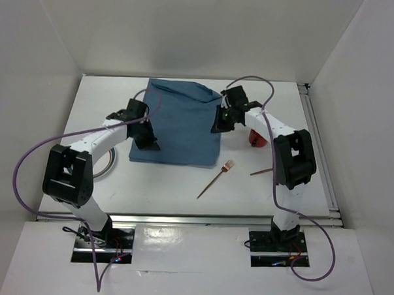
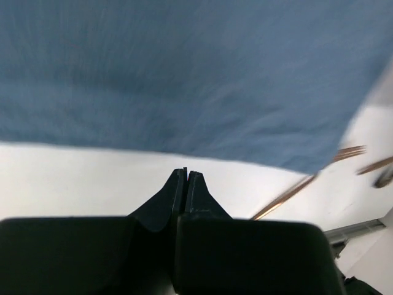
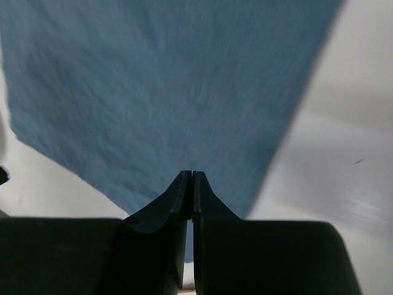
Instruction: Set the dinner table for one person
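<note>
The dinner table [image 1: 169, 193] is seen as a plain white top filling the work area, with an aluminium rail [image 1: 200, 221] along its near edge and another along its right edge. Both arms are bolted just in front of the near edge.

Nearest on the table, right of centre, a copper-coloured fork [image 1: 214, 181] is laid slantwise, tines towards the far right. Just right of it a second slim copper-coloured utensil [image 1: 261, 170] is noted, its far end hidden by the right arm; its kind cannot be told. Towards the left edge a curved rim with coloured bands [image 1: 111, 165] is partly covered by the left arm.

Beyond these, a blue cloth mat [image 1: 178, 124] is spread over the middle of the table, reaching towards the far edge, where its border is rumpled.

The left gripper [image 2: 186, 173] is held at the near left corner of the mat. Its fingers [image 2: 166, 200] are pressed together, clenched, with nothing seen between them.

The right gripper [image 3: 192, 175] is held over the right edge of the mat. Its fingers [image 3: 212, 203] are likewise closed against each other, and no object is seen in the grasp.

Behind the right arm, near the right edge, a small red item [image 1: 256, 139] is observed on the table, mostly hidden.
</note>
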`<state>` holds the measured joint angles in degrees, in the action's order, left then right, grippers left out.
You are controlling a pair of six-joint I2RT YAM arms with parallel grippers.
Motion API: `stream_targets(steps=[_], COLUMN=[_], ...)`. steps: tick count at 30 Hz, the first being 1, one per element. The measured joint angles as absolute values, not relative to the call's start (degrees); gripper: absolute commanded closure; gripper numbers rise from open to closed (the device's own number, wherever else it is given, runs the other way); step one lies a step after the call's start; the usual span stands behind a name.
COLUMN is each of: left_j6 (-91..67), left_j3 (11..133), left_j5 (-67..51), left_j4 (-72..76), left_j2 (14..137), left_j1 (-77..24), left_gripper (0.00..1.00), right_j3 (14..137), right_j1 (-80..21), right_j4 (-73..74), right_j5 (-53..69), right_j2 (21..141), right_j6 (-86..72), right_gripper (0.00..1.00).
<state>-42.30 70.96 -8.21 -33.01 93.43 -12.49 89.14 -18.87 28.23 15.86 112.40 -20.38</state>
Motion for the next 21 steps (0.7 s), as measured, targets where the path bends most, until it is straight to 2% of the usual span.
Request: stream_targets(steps=[4, 8, 16, 21], left_j6=[-46.3, -48.5, -48.4, -47.5], left_j3=[61.6, 60.6, 72.4, 84.6], left_j5=[-9.3, -8.5, -6.8, -7.9], left_j4=[-31.6, -30.7, -33.5, -39.1], left_j2=[95.1, 98.0, 109.7, 117.9], left_j1=[-13.9, -14.0, -12.0, -9.1], left_gripper=[1.00, 1.00, 1.00, 1.00], right_j3=[83.9, 83.5, 80.8, 76.0], right_j1=[-21.8, -21.1, -21.0, -23.5], right_j4=[28.5, 28.3, 26.0, 21.7], right_j5=[15.7, 15.0, 14.3, 14.5], right_j2=[112.7, 114.3, 117.3, 115.0], right_j6=[-19.5, -19.1, -18.6, -20.4], right_gripper=[0.95, 0.95, 1.00, 1.00])
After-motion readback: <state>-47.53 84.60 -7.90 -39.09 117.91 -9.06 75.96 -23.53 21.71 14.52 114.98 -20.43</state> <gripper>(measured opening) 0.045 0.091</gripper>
